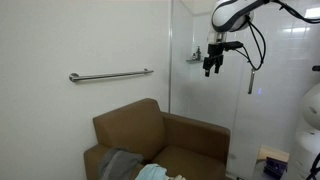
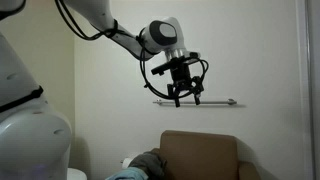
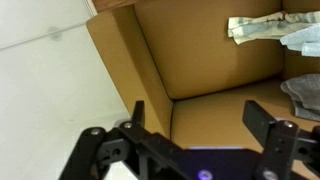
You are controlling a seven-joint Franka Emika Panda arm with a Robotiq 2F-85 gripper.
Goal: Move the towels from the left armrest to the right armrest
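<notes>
The gripper, jaws spread and empty, hangs high above the brown armchair. The grey towel and pale blue-green towel lie on the left armrest. Neither has reached the right armrest, so the whole job apparently remains.

Grab bar: running level along the pale wall in both exterior views.
Tiled wall: standing bright beside it.
Small box: sitting low by the tiles, contents too small to tell.
</notes>
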